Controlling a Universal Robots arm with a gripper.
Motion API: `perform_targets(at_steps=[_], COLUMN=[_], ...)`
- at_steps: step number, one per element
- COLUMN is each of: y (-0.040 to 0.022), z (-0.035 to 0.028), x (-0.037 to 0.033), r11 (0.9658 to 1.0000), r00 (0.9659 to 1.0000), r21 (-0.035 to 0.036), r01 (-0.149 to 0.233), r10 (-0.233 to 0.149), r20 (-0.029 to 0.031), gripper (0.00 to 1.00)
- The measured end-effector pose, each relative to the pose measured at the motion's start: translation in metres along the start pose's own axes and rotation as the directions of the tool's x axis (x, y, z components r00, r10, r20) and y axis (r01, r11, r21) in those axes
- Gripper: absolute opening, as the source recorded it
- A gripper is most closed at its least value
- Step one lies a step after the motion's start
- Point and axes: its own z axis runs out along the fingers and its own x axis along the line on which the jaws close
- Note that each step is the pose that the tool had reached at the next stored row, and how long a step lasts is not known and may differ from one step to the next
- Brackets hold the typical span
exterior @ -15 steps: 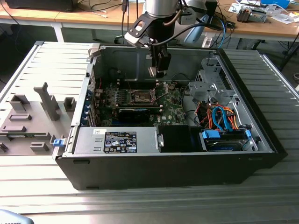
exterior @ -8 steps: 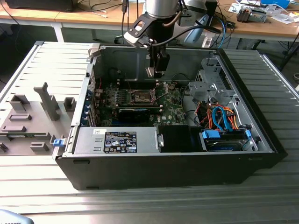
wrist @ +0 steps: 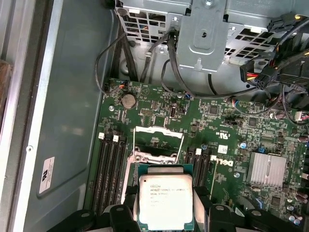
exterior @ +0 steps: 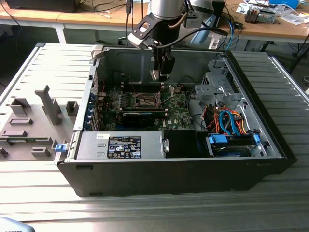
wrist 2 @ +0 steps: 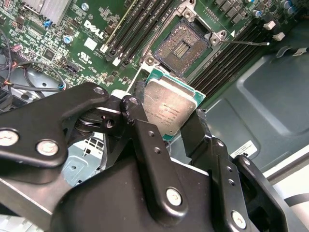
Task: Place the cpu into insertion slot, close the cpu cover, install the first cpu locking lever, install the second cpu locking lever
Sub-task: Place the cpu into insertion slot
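The cpu (wrist 2: 170,105) is gripped by the claw (wrist 2: 166,122), apart from the uncovered insertion slot (wrist 2: 182,47), which is flanked by memory slots (wrist 2: 137,31).

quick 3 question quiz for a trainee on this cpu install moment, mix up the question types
1. True or false: the cpu already sits in the insertion slot.
2. Pick one. The gripper is: A) open and holding nothing, B) shut on the cpu, C) shut on a cable.
3. Fill in: the motherboard around the slot is ____ in colour.

Key: 1 false, the slot lies bare and the chip is held clear of it; 2 B; 3 green.
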Motion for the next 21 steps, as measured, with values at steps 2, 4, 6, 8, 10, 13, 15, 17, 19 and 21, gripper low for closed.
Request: perform_targets(at_steps=[2, 4, 6, 8, 10, 13, 15, 17, 19, 21], y=[0.0, -0.0001, -0.0001, -0.0001, -0.0001, -0.0001, -0.0001, -0.0001, -0.0002, -0.0002], z=[0.0018, 0.004, 0.0063, 0.007, 0.0073, 0.0084, 0.0089, 0.0093, 0.0096, 0.0099], x=[0.0, -0.0001, -0.0001, -0.0001, -0.0001, -0.0002, -0.0002, -0.0002, -0.0002, -0.0002], r11=[1.0, 1.0, 1.0, 1.0, 1.0, 1.0, 1.0, 1.0, 1.0, 1.0], r00=[1.0, 1.0, 1.0, 1.0, 1.0, 1.0, 1.0, 1.0, 1.0, 1.0], r21=[0.0, 0.0, 0.0, 0.0, 0.0, 0.0, 0.0, 0.0, 0.0, 0.0], r01=[0.0, 0.0, 0.0, 0.0, 0.0, 0.0, 0.0, 0.0, 0.0, 0.0], r10=[0.0, 0.0, 0.0, 0.0, 0.0, 0.0, 0.0, 0.0, 0.0, 0.0], r20=[0.0001, 0.0001, 0.0001, 0.0, 0.0001, 0.0001, 0.0001, 0.0001, 0.0001, 0.0001], gripper=[0.55, 0.55, 0.55, 0.55, 0.55, 0.55, 0.55, 0.55, 0.55, 0.55])
